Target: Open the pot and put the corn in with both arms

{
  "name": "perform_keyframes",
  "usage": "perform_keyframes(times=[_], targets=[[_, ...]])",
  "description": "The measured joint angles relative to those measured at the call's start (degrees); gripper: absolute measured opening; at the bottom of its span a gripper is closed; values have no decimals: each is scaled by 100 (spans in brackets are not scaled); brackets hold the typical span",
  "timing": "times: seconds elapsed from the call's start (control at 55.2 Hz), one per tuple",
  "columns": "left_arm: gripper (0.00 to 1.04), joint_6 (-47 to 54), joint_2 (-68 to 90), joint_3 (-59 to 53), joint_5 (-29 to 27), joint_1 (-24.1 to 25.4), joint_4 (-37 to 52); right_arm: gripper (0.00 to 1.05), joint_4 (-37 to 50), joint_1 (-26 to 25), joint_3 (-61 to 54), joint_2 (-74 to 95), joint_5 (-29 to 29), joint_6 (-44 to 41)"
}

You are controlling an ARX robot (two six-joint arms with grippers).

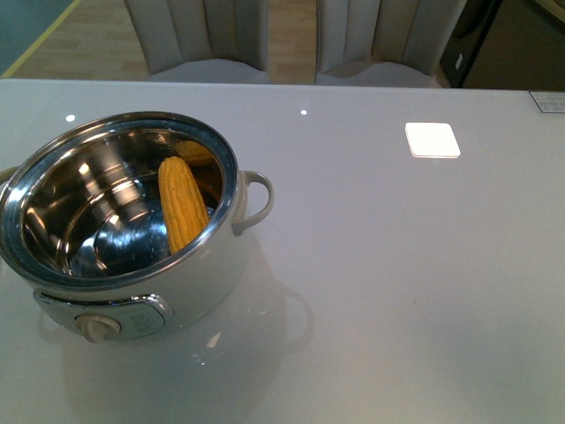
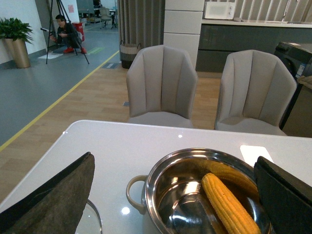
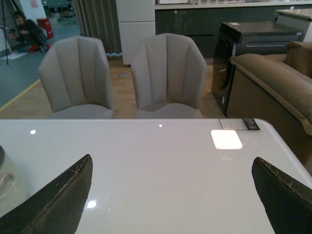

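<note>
Both grippers [image 2: 173, 195] [image 3: 170, 195] gaping empty, corn [image 1: 182, 202] already leaning inside the lidless pot [image 1: 231, 216]; seemingly finishing, only needing retreat.

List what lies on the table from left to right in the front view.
pot with the corn leaning inside it → the pot's side handle → bright white square patch on the table → small label at the far right edge.
</note>
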Motion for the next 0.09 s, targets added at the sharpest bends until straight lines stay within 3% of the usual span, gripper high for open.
perform_keyframes(times=[0.09], targets=[[98,0,0,0,0,2,0,96,0,0,0,0,0,0]])
